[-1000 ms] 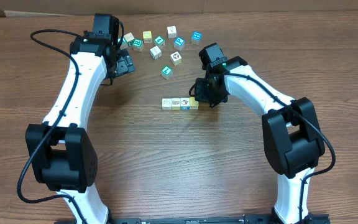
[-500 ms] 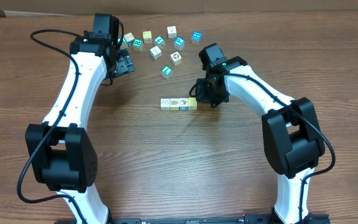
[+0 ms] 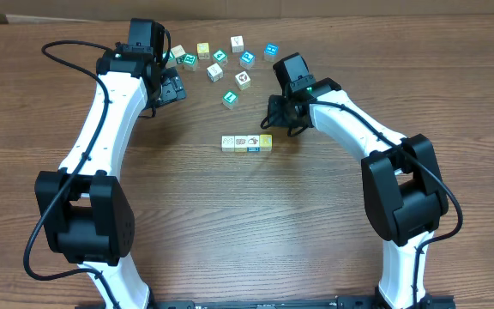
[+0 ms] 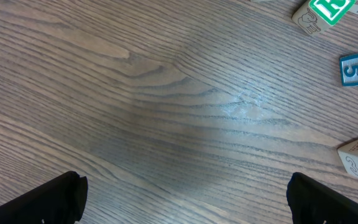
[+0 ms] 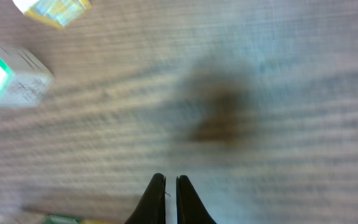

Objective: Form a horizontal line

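Observation:
Four small wooden blocks (image 3: 247, 142) lie side by side in a left-to-right row at the table's middle. Several loose letter blocks (image 3: 217, 62) are scattered at the back, one teal block (image 3: 229, 99) nearer the row. My right gripper (image 3: 274, 114) is shut and empty, hovering just behind the row's right end; its closed tips (image 5: 171, 180) show over blurred wood, with a green-faced block (image 5: 8, 78) at upper left. My left gripper (image 3: 171, 87) is open and empty at the back left; its wide-apart fingers (image 4: 185, 193) frame bare wood, with blocks (image 4: 356, 67) at the right edge.
The table is brown wood (image 3: 230, 223). A pale strip (image 3: 333, 7) runs along the back edge. Both white arms reach in from the front, the left arm (image 3: 101, 129) and the right arm (image 3: 358, 129).
My right gripper has drawn back from the row's right end, moving up and away from the yellow end block. The row shifted slightly left earlier. The left arm has not moved.

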### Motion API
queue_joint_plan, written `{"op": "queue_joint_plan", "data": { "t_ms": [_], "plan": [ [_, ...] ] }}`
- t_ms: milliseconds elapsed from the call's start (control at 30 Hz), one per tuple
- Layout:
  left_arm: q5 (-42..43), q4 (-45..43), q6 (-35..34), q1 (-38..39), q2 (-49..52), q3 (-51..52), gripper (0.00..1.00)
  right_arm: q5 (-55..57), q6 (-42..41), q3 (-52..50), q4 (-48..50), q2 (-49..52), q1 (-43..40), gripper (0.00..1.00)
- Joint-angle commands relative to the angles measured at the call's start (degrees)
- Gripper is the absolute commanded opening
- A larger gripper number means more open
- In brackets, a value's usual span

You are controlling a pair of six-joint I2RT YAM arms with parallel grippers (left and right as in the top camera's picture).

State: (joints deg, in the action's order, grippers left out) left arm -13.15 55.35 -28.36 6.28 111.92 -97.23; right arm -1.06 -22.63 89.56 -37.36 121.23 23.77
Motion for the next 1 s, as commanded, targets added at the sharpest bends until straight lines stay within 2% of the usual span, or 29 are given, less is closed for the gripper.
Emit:
{"op": "queue_joint_plan", "data": {
  "t_ms": [0, 167, 967],
  "plan": [
    [-0.8, 0.1, 0.1, 0.1, 0.7, -1.4, 1.0, -1.3, 0.2, -0.3, 0.8, -2.2, 0.3, 0.04],
    [-0.8, 0.1, 0.1, 0.1, 0.7, -1.4, 1.0, -5.7, 0.2, -0.3, 0.3, -2.2, 0.9, 0.04],
    [-0.8, 0.1, 0.1, 0.1, 0.7, -1.4, 1.0, -5.5, 0.2, -0.3, -4.8, -2.2, 3.8, 0.04]
  ]
}}
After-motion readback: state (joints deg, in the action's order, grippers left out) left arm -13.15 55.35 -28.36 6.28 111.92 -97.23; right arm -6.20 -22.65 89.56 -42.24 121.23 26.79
